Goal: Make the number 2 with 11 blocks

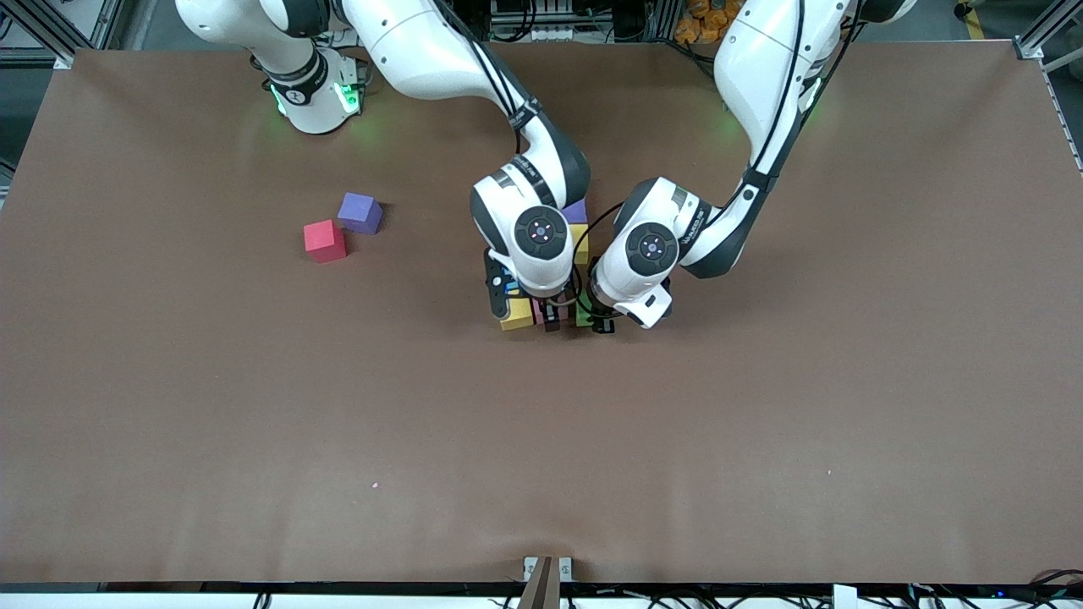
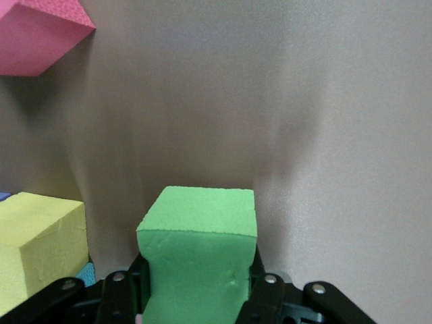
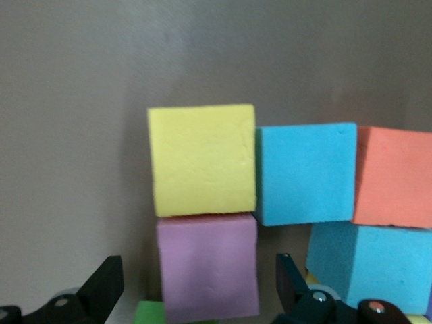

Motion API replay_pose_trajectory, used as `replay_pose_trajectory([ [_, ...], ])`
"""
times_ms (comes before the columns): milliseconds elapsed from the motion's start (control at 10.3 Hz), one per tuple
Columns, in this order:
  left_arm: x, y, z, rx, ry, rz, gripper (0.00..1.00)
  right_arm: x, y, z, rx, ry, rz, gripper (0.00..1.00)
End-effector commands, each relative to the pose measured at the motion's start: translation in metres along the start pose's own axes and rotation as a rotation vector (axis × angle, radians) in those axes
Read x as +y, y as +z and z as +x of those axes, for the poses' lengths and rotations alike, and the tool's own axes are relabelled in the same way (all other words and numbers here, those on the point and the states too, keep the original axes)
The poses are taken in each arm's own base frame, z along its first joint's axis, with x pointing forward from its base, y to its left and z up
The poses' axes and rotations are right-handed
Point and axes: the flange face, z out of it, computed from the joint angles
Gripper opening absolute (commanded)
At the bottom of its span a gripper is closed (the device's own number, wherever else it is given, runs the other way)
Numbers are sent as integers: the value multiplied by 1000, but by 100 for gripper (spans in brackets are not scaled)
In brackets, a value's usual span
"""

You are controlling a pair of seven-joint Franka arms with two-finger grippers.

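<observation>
Spreading across the middle of the brown surface, the half-built figure of blocks sits mostly hidden under both wrists; the right wrist view shows a yellow block, a light blue block and an orange block in a row, with a pink block touching the yellow one.

The cubes look like light, soft foam that dents under pressure, so I judge a gentle pinch on two opposite flat faces, square and mid-height, is best.

The left claw is clamped on the green block, whose sides bulge slightly between the fingers, low at the figure's edge nearest the front camera.

The right claw stands wide apart and empty over the pink block.

A purple block lies well apart toward the right arm's end, touching a red cube.
</observation>
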Motion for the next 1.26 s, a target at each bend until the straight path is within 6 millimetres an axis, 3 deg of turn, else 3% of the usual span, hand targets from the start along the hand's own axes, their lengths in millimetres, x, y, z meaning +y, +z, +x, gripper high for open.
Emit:
replay_pose_trajectory([
  [0, 0, -1, -6, -16, -9, -13, 28, -16, -25, 29, -2, -66, 0, 100],
  [290, 0, 1, -7, -23, -12, -18, 28, -46, -60, 89, 29, -164, 36, 100],
  [581, -2, 8, -6, -15, -7, -13, 28, -79, -95, 167, 6, -256, 73, 100],
  [871, -8, 17, -11, -7, 5, -4, 28, -98, -136, 282, -24, -369, 62, 100],
  [1161, -15, 24, -17, 0, 21, 2, 29, -101, -150, 398, -53, -442, 27, 100],
])
